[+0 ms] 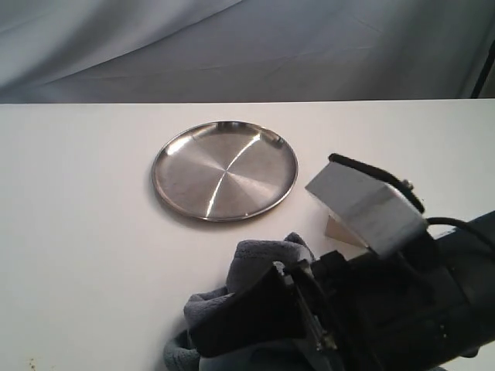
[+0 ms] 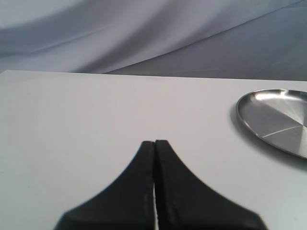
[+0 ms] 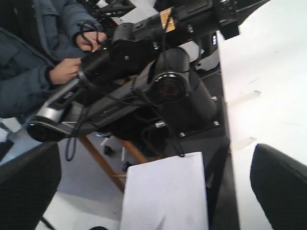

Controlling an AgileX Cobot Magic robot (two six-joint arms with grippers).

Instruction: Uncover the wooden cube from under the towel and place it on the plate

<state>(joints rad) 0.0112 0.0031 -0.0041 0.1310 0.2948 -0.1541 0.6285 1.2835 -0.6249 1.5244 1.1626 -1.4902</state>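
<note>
The steel plate (image 1: 224, 170) lies bare mid-table and also shows in the left wrist view as the plate (image 2: 278, 120). The blue-grey towel (image 1: 263, 253) is bunched at the near edge, against the right arm (image 1: 418, 309). A pale tan corner, apparently the wooden cube (image 1: 339, 230), peeks out under that arm's camera box. My right gripper (image 3: 156, 196) is open, its fingers (image 3: 280, 187) far apart. Nothing sits between them. My left gripper (image 2: 155, 143) is shut on nothing, low over bare table left of the plate.
The grey camera box (image 1: 363, 205) on the right wrist hides most of what lies under it. A grey cloth backdrop (image 1: 232, 46) hangs behind the table's far edge. Past the table's side edge (image 3: 225, 143) stand an arm base (image 3: 168, 91) and a person (image 3: 33, 57).
</note>
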